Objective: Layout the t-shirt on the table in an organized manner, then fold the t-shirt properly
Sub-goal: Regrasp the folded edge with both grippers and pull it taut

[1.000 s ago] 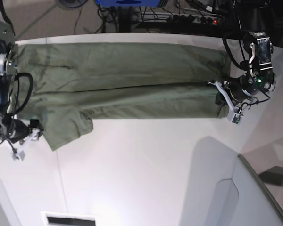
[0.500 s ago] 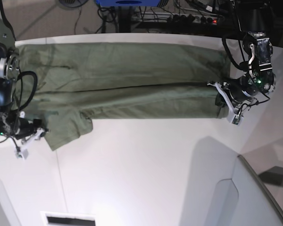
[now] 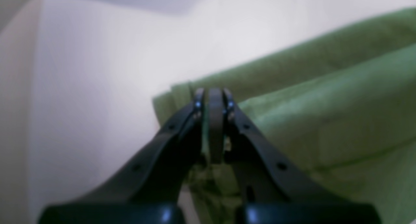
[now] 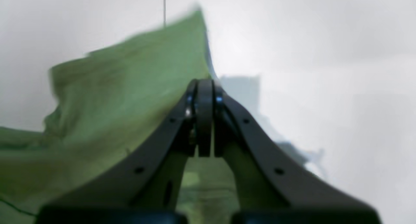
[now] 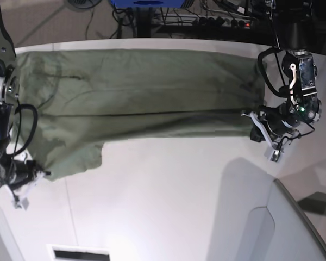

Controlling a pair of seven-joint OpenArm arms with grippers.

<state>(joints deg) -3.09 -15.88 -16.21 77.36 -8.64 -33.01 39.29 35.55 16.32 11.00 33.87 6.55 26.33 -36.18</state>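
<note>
The olive-green t-shirt [image 5: 141, 92] lies stretched in a long band across the far half of the white table [image 5: 168, 201]. My left gripper [image 5: 255, 130] is at the shirt's right end in the base view, shut on the hem. In its wrist view the fingertips [image 3: 213, 95] pinch green cloth [image 3: 325, 120]. My right gripper [image 5: 43, 175] is at the left end, shut on the shirt's hanging near corner. The right wrist view shows its closed jaws [image 4: 204, 85] holding the fabric edge [image 4: 130, 87], which rises as a taut flap.
A grey angled panel [image 5: 293, 223] rises at the near right. Cables and a power strip [image 5: 223, 22] run behind the table's far edge. A white slotted piece [image 5: 79, 253] sits at the near edge. A thin seam [image 5: 70, 206] crosses the tabletop.
The right gripper has closed on the shirt's near-left corner and pulled it toward the near edge. The left gripper shifted slightly nearer too, and the near edge now lies straighter.
</note>
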